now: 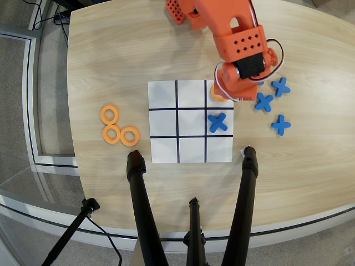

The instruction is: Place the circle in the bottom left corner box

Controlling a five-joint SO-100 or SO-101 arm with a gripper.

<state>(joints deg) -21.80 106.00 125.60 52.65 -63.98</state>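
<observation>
The ring (217, 95) shows only as an orange sliver in the overhead view, peeking out under the arm's head at the grid's (191, 121) top right cell. Most of it is hidden, so I cannot tell whether it lies flat on the paper or hangs just above it. The gripper (226, 92) sits right over it, its jaws buried beneath the orange body; whether they pinch the ring, stand spread, or are pressed together cannot be told here.

The main risk is the cell itself. In this view the ring is over the top right corner, while the bottom left cell (164, 149) is diagonally across the grid and bare. "Bottom left" may be meant from the robot's side, in which case this corner fits; if not, a release here puts the ring in the wrong cell.

A second risk: the ring seems close to the grid's right edge, so it could land across the border or half off the paper.

Third, a cross (218, 122) lies in the cell just below, in the grid's right column. A low retreat could nudge it or drag the paper.

Right of the grid lie four more crosses (264, 102), near the arm and easily swept. Three spare rings (111, 115) lie left of the grid, well clear.
</observation>
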